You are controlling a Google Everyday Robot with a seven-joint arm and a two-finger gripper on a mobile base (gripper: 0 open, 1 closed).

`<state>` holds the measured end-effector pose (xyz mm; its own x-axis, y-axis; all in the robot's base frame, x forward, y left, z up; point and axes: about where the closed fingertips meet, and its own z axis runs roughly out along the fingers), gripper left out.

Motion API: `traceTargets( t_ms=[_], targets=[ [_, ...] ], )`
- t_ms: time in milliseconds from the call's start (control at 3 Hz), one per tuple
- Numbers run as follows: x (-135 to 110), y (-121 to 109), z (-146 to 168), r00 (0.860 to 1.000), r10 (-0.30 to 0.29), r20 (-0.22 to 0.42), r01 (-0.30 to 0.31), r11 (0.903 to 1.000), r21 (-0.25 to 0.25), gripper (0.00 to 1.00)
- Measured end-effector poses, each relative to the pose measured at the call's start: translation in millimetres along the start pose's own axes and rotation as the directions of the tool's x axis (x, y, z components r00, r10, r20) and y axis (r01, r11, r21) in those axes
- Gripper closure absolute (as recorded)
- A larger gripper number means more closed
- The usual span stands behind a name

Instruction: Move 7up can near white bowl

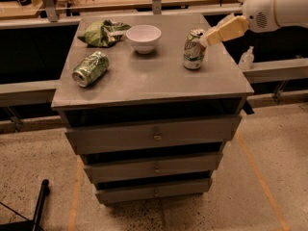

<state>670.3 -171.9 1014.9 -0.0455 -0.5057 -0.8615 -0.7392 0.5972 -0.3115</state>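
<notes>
The 7up can (194,49) stands upright on the right part of the grey cabinet top (149,81). It has a pale white-and-green label and a silver top. The white bowl (143,37) sits at the back middle, well left of the can. My gripper (208,38), cream-coloured on a white arm, reaches in from the upper right. Its tip is right at the can's upper right side, by the rim.
A crumpled green foil bag (103,32) lies at the back left beside the bowl. An all-green dented can (90,69) lies on its side at the left. A small clear bottle (246,59) stands on the rail right of the cabinet. Drawers (154,136) face front.
</notes>
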Motion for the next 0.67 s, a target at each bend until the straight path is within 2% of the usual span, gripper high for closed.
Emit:
traceTargets(
  t_ms=[333,667],
  targets=[
    [10,5,32,0.991,0.105,0.081,-0.108,0.9936,0.033,0.0],
    [14,8,68,0.972,0.182,0.147,-0.192,0.98,0.053,0.0]
  ],
)
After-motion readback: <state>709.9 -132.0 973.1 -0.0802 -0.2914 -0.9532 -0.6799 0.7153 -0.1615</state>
